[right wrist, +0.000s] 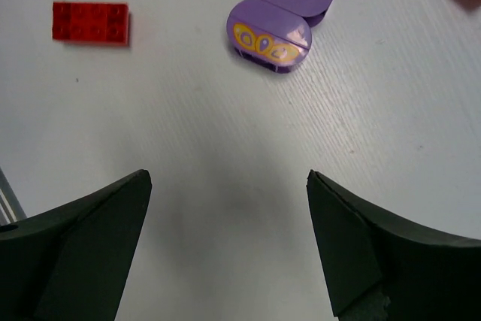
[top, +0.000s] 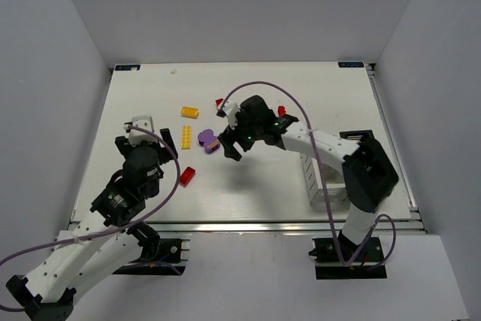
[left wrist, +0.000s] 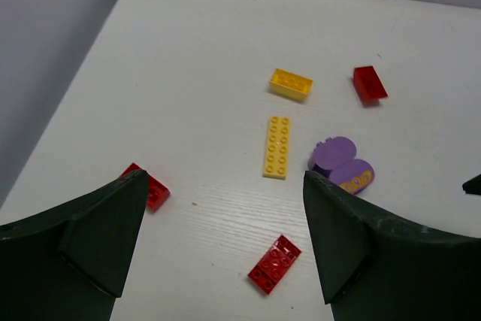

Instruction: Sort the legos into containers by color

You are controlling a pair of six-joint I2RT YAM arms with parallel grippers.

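My left gripper is open and empty over the table's left half. A red brick lies between its fingers, and another red brick is by its left finger. Ahead lie a long yellow brick, a short yellow brick and a red piece. My right gripper is open and empty, just short of the purple piece. The containers are mostly hidden under the right arm. No green brick shows.
Another red piece lies right of the right gripper. A purple cable loops over the right arm. White walls enclose the table on three sides. A small white speck lies near the far edge.
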